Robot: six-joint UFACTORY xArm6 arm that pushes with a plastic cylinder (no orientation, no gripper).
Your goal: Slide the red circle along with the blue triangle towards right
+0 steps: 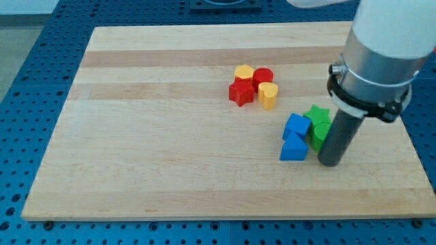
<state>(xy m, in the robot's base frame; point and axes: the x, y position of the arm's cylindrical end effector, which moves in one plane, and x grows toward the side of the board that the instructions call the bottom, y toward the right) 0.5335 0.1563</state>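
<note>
Our tip (pixel 330 163) rests on the table (pixel 150 170) in the lower right of the frame, just to the right of the green blocks and a little right of the blue triangle (pixel 293 149). The red circle (pixel 263 77) lies well up and to the left of the tip, above centre, and the blue triangle lies close by to the tip's left. That is the relation the move turns on: both task blocks sit on the left of our tip, while they are to travel rightward, so we judge the tip must first get round to their left sides before any push can count.

We carry no hand, only the rod, so there is nothing to call wide, narrow or holding; the tip appears to touch, or nearly touch, the lower green block (pixel 318 135), though we cannot be sure.

Counting: two red blocks, the red circle and a red star (pixel 240 92); two yellow ones, a yellow hexagon (pixel 244 72) and a yellow heart (pixel 268 95), all four bunched together. Two blue, the triangle and a blue cube (pixel 296 126) just above it. Two green, a green star (pixel 317 114) and the lower one partly hidden behind the rod, its shape unclear.
</note>
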